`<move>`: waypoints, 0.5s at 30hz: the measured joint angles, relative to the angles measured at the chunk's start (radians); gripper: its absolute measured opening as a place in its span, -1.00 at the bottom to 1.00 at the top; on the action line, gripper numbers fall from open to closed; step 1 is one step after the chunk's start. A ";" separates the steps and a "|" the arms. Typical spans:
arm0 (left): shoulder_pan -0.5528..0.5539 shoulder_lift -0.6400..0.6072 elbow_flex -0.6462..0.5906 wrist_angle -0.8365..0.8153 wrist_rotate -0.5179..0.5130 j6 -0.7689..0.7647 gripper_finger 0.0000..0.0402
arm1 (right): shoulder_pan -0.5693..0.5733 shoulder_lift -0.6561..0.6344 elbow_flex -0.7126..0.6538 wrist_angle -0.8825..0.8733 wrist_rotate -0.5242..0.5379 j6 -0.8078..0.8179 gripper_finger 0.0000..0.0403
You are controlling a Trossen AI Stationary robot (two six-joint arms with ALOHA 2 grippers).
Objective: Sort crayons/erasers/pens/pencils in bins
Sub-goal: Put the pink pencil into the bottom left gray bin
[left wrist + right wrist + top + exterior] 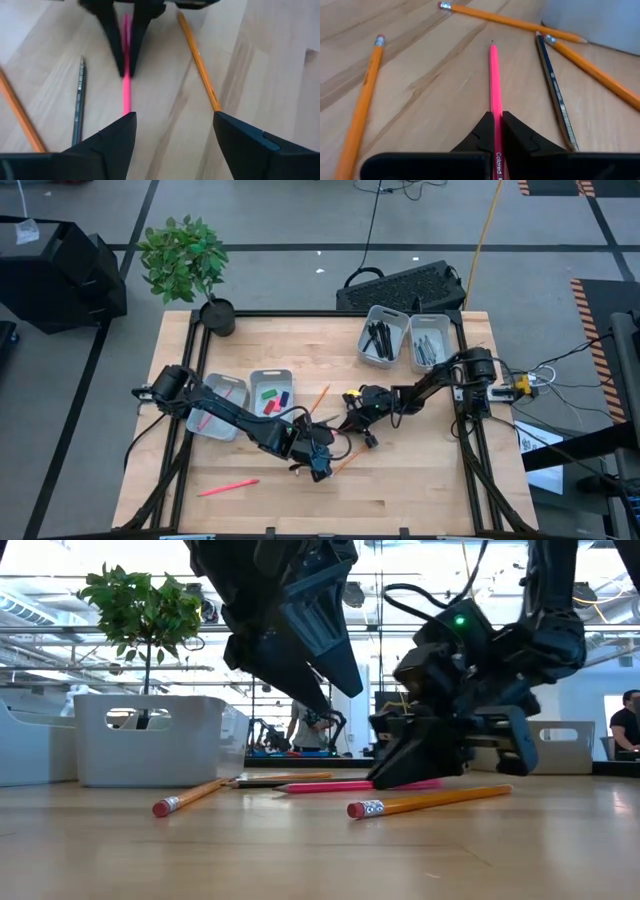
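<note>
The right gripper (496, 131) is closed on a pink pencil (493, 80) lying mid-table; letting go of it comes next. The left gripper (172, 132) hovers open nearby, empty.

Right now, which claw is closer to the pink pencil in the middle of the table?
Right. The right claw is pinching the pink pencil near one end. The left claw is open, just off the pencil's other end, not touching it.

We see a bright pink pencil (494, 85), orange pencils (362, 102) with red ends, and black fingers (516, 137).
</note>
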 joint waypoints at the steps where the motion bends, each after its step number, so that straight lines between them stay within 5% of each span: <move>1: 0.000 0.000 0.000 0.000 -0.009 0.001 0.31 | 0.000 -0.015 0.000 -0.004 0.005 -0.001 -0.94; 15: 0.052 0.033 -0.003 0.006 0.013 0.005 0.26 | 0.050 -0.226 0.000 -0.163 0.062 -0.002 -0.95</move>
